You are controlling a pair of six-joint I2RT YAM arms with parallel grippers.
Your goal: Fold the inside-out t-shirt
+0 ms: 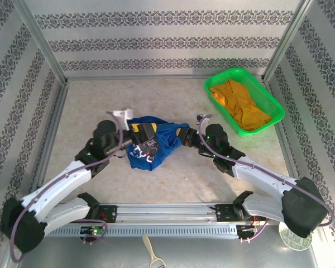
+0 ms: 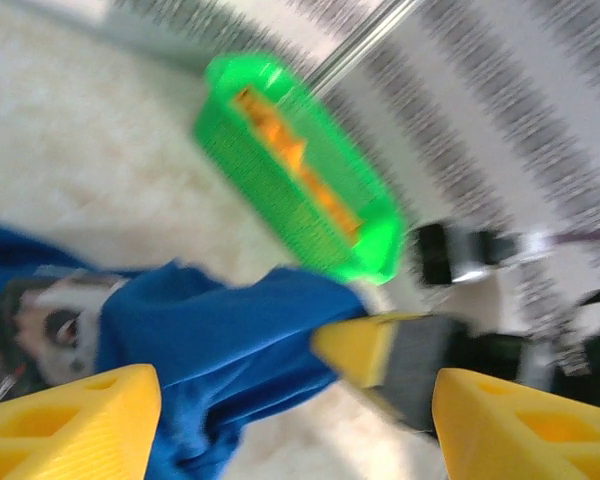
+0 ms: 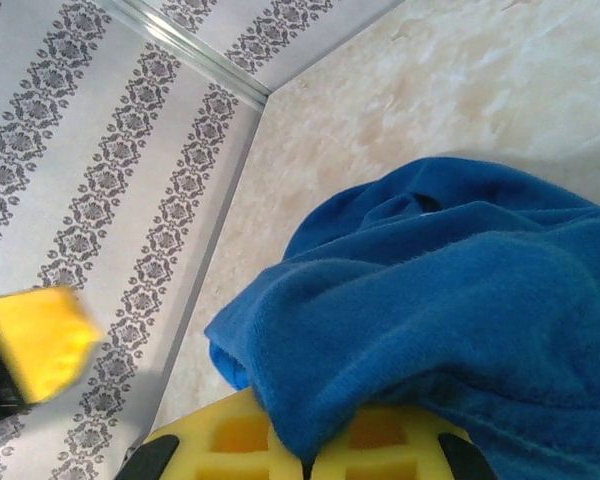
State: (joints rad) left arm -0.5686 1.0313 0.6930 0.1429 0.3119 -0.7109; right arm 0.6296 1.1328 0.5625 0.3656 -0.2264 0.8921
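Bunched inside-out t-shirt (image 1: 152,146) on the surface (image 1: 100,100): soft, light, limp. Right tool (image 3: 310,450) clamped on a fold; left tool (image 2: 290,392) apart. Likely best taken at the hem corners.

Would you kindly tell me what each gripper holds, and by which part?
The right gripper clamps a bunched fold of the t-shirt at its right side; the left gripper is open, holding nothing.

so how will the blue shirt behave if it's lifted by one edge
Probably floppy: the shirt lies bunched in soft folds, so it should sag from any grip. Likely light for its size, being thin cloth. Its fuzzy weave looks unlikely to slip where the right gripper pinches it.
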